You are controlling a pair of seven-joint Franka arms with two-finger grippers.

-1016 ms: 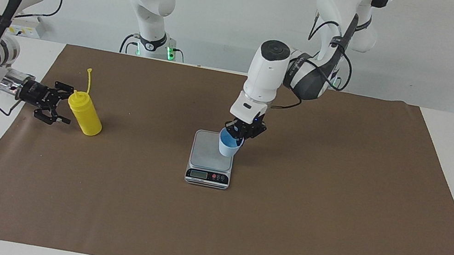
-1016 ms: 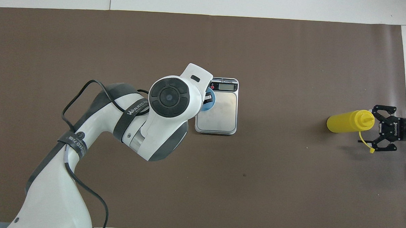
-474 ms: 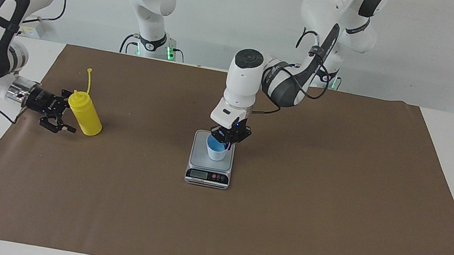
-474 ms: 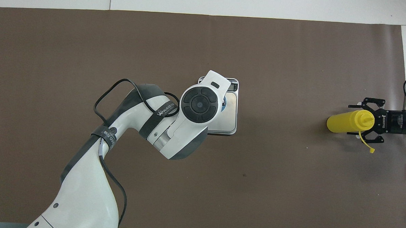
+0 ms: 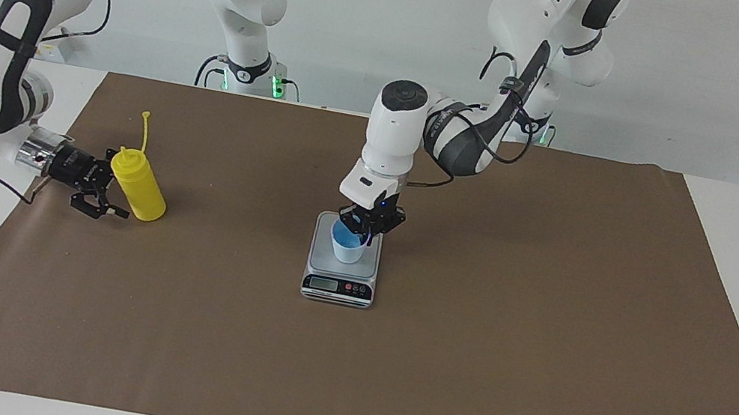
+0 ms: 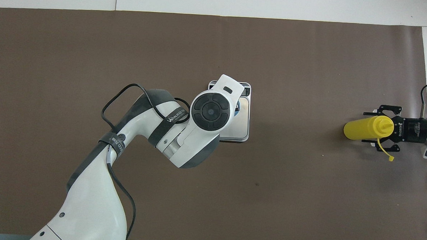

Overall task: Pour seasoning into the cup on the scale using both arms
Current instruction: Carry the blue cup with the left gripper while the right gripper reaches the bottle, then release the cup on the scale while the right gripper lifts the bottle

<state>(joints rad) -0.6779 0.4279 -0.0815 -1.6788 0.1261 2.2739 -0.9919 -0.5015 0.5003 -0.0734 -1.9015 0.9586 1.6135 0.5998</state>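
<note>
The light blue cup [image 5: 347,248] stands upright on the silver scale [image 5: 365,266] at the middle of the table. My left gripper [image 5: 364,228] reaches down from above and is starting to open at the cup's rim. In the overhead view the left arm hides the cup except for a blue sliver [image 6: 237,110]; part of the scale's platform [image 6: 243,121] shows. The yellow seasoning bottle [image 5: 141,190] stands toward the right arm's end of the table, its cap strap [image 5: 144,130] sticking up. My right gripper [image 5: 108,190] is open, level with the bottle, its fingers on either side of the bottle's [image 6: 355,129] body without closing on it.
A brown mat [image 5: 466,346] covers most of the white table. The left arm's elbow and cables hang over the mat next to the scale, nearer to the robots.
My left gripper carried the cup over the scale and lowered it onto the platform. My right gripper moved in level with the bottle, so its open fingers now straddle it.
</note>
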